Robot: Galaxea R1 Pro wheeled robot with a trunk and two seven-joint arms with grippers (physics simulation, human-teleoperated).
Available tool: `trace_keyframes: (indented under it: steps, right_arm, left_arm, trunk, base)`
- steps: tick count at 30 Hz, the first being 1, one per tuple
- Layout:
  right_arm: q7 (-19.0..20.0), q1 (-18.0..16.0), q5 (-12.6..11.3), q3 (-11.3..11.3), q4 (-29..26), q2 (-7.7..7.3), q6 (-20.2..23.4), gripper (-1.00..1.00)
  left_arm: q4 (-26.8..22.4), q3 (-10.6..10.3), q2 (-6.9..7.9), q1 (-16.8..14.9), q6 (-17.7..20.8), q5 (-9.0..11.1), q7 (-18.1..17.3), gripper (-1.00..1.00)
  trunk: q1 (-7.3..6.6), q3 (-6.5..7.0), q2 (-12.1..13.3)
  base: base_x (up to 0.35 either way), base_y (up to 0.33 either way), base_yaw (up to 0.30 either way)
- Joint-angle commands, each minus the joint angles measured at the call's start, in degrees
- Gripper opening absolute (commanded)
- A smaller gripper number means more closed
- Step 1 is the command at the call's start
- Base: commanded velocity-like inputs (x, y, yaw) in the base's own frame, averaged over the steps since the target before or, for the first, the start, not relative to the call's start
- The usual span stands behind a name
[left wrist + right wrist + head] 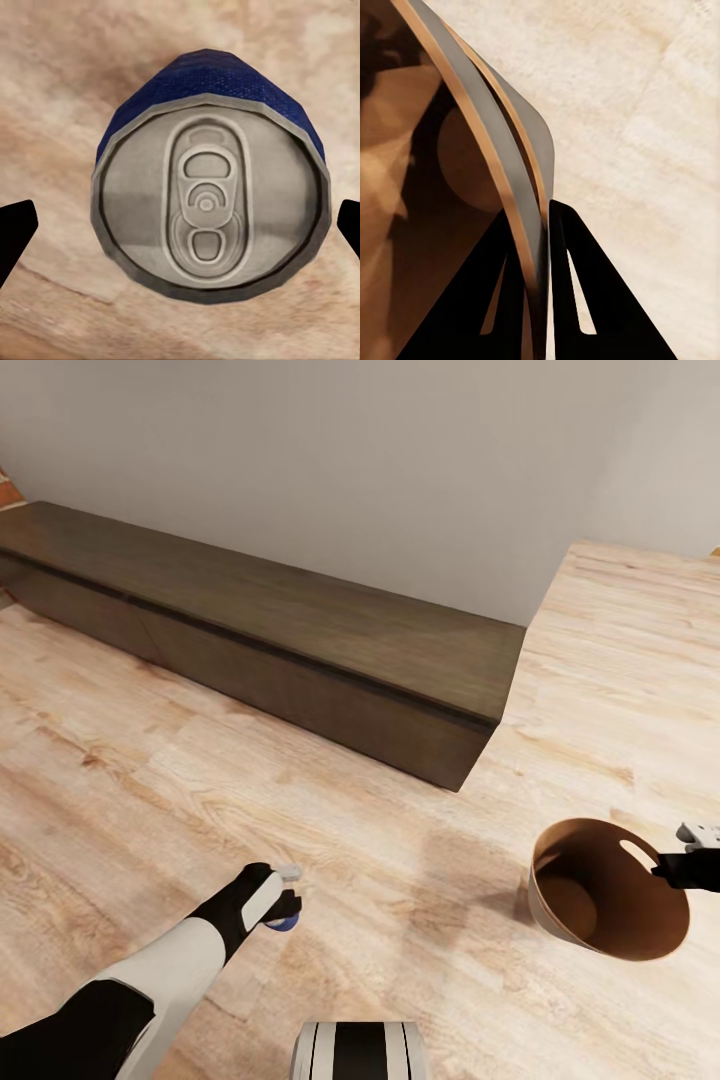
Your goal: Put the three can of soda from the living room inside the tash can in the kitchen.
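Currently the left gripper (283,905) hangs over the wood floor (130,790), its fingers (16,229) spread either side of the blue soda can (212,196). The right gripper (547,225) clamps the trash can (585,920) rim, tilting it. Next move, by judgement: bring can over bin and drop.

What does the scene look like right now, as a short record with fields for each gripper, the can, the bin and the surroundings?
left gripper: over the wood floor, fingers either side of the blue soda can
blue soda can: pull-tab end faces the wrist camera; contact with the fingers not clear
right gripper: shut on the rim of the trash can
trash can: tilted, copper-brown inside, nothing visible inside
surroundings: long dark low cabinet along a plain wall, light wood-plank floor
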Motion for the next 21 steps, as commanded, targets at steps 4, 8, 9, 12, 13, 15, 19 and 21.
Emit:
trace_keyframes:
  steps: [4, 8, 9, 12, 13, 15, 19, 21]
  right_arm:
    - [0.24, 0.00, -1.11, -0.01, -0.18, 0.00, 0.24, -1.00]
    - [0.24, -0.02, -1.12, -0.02, -0.24, 0.00, 0.24, -1.00]
    - [0.24, -0.01, -1.12, -0.04, -0.25, 0.00, 0.24, -1.00]
    - [0.24, 0.04, -1.12, -0.07, -0.26, -0.06, 0.24, -1.00]
    - [0.24, 0.02, -1.12, -0.07, -0.26, -0.06, 0.24, -1.00]
    - [0.24, 0.02, -1.13, -0.08, -0.26, -0.08, 0.24, -1.00]
    - [0.24, 0.02, -1.13, -0.09, -0.26, -0.09, 0.24, -1.00]
    - [0.24, 0.01, -1.13, -0.09, -0.26, -0.09, 0.24, -1.00]
  left_arm:
    - [-0.01, -0.12, 0.08, 0.09, -2.45, 0.05, -0.19, 1.00]
    - [-0.01, -0.17, -0.06, 0.13, -3.57, 0.07, -0.28, 1.00]
    - [-0.01, -0.17, -0.10, 0.13, -3.63, 0.07, -0.30, 1.00]
    - [-0.01, -0.24, -0.17, 0.18, -3.81, 0.07, -1.06, 1.00]
    - [-0.01, -0.24, -0.17, 0.21, -3.82, 0.07, -1.31, 1.00]
    - [0.05, -0.26, -0.11, 0.29, -3.92, 0.08, -2.09, 1.00]
    - [0.16, -0.26, 0.05, 0.38, -4.32, 0.08, -2.92, 1.00]
    - [0.22, -0.23, 0.18, 0.39, -4.72, 0.06, -3.49, -1.00]
  trunk:
    - [0.00, 0.00, 0.00]
    - [0.00, 0.00, 0.00]
    - [0.00, 0.00, 0.00]
    - [0.00, 0.00, 0.00]
    - [0.00, 0.00, 0.00]
    - [0.00, 0.00, 0.00]
    - [0.00, 0.00, 0.00]
    - [0.00, 0.00, 0.00]
  base:
    - [0.000, 0.000, 0.000]
    - [0.000, 0.000, 0.000]
    - [0.000, 0.000, 0.000]
    - [0.000, 0.000, 0.000]
    - [0.000, 0.000, 0.000]
    - [0.000, 0.000, 0.000]
    - [0.000, 0.000, 0.000]
    - [0.000, 0.000, 0.000]
